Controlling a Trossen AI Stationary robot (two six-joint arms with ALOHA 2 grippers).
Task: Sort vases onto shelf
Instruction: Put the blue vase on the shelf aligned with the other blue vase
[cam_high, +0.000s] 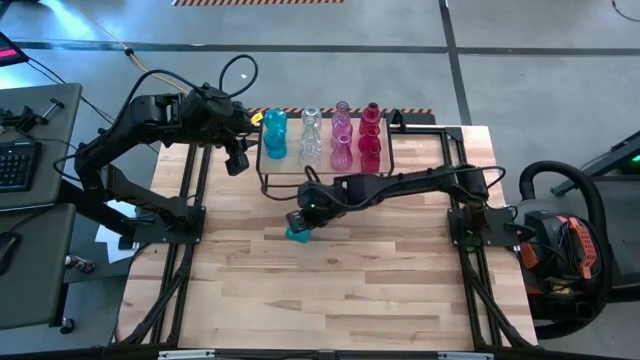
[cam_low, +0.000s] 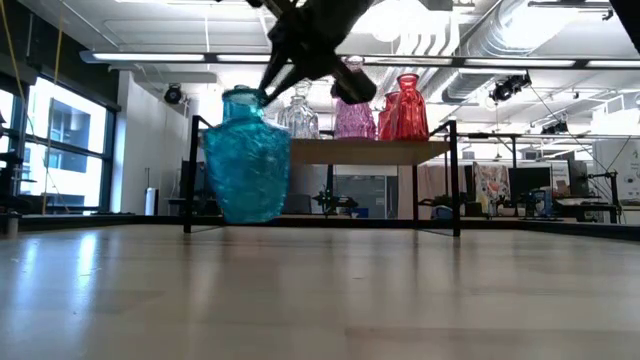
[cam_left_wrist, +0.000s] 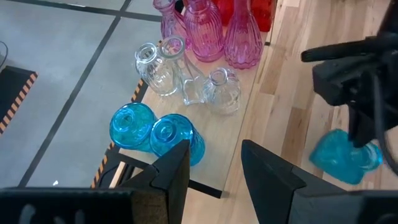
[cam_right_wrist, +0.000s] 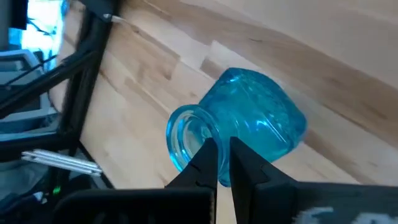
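Observation:
The shelf (cam_high: 325, 172) stands at the table's far middle. On its wood top stand two teal vases (cam_left_wrist: 152, 130), clear vases (cam_left_wrist: 186, 78), pink vases (cam_left_wrist: 214, 31) and red vases (cam_high: 370, 140), grouped by colour. My right gripper (cam_right_wrist: 222, 163) is in front of the shelf, shut on a round teal vase (cam_right_wrist: 255, 124). That vase also shows in the high view (cam_high: 297, 233) and the low view (cam_low: 247, 165). My left gripper (cam_left_wrist: 214, 168) is open above the shelf's left near corner, by the teal pair, touching nothing. My right gripper pinches the teal vase's mouth rim (cam_right_wrist: 179, 160), one finger (cam_right_wrist: 208, 158) over the opening and the other outside the neck. The fingers come slanting down from above. The vase hangs tilted below them, its base (cam_low: 245, 218) just clear of the table.
Black frame rails (cam_high: 190, 200) run along both sides of the slat table (cam_high: 330, 290). The near half of the wood is bare. A desk with a keyboard (cam_high: 15, 165) stands left of the table, and a black base with cables (cam_high: 560, 240) to its right.

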